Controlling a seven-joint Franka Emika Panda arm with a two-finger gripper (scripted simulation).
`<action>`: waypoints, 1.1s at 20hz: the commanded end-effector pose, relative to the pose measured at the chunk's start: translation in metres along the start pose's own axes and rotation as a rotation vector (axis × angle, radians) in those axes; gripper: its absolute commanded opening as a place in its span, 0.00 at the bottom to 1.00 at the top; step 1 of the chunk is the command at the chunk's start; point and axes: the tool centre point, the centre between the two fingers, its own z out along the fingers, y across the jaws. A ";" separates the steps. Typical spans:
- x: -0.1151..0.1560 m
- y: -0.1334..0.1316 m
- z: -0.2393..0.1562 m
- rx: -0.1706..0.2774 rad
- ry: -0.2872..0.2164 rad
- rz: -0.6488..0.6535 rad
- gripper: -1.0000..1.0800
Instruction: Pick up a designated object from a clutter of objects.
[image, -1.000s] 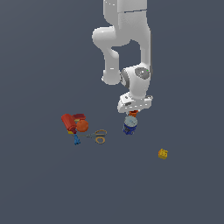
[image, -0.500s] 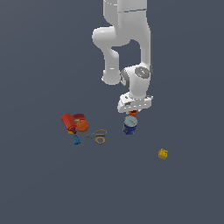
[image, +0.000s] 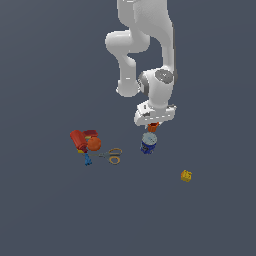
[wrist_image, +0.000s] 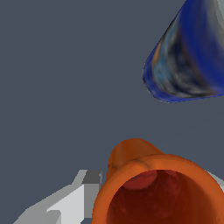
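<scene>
Orange cup (image: 153, 126), one only, gripped in the closed hand (image: 152, 125) just above one blue can (image: 148, 142). Also one red box (image: 80, 139), ball (image: 94, 144), scissors (image: 113, 156), yellow block (image: 186, 175). Hand a little higher than earlier.

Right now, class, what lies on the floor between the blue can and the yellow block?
Nothing: in the exterior view the stretch of grey floor between the blue can and the yellow block is bare.
</scene>
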 end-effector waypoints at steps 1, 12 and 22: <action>0.002 0.001 -0.014 0.000 0.001 0.000 0.00; 0.012 0.006 -0.100 0.005 0.000 -0.002 0.00; 0.023 0.013 -0.186 0.005 0.000 -0.002 0.00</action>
